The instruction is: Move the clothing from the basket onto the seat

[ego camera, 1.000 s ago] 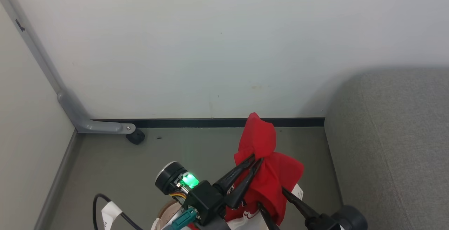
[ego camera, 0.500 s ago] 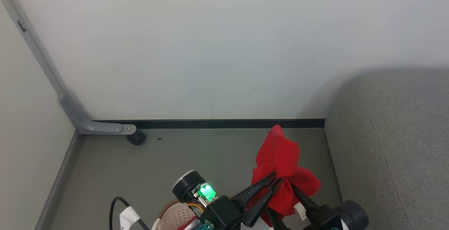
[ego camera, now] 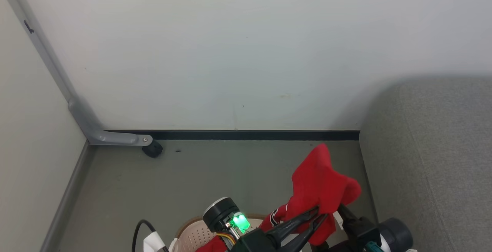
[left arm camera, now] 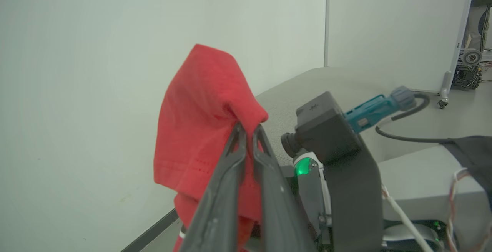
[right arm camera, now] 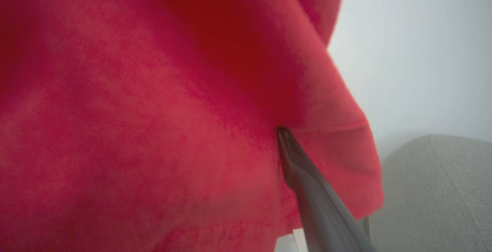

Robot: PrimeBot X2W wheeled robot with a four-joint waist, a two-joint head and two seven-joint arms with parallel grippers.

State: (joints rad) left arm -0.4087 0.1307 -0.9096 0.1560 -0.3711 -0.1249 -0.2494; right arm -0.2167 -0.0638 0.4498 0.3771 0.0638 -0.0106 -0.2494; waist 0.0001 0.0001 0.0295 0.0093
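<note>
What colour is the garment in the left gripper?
Bright red soft fabric garment; best in left wrist view.

I see the clothing (ego camera: 321, 179) up above the floor (ego camera: 192, 175), right of the basket (ego camera: 190, 233) and just left of the seat (ego camera: 430, 159), the wall (ego camera: 246, 52) standing behind all three.

I see a pale wall (ego camera: 246, 52) meeting a grey-green floor (ego camera: 200, 175) along a black baseboard (ego camera: 250, 135), with a grey metal partition foot (ego camera: 115, 138) and its black caster (ego camera: 152, 150) in the left corner.
</note>
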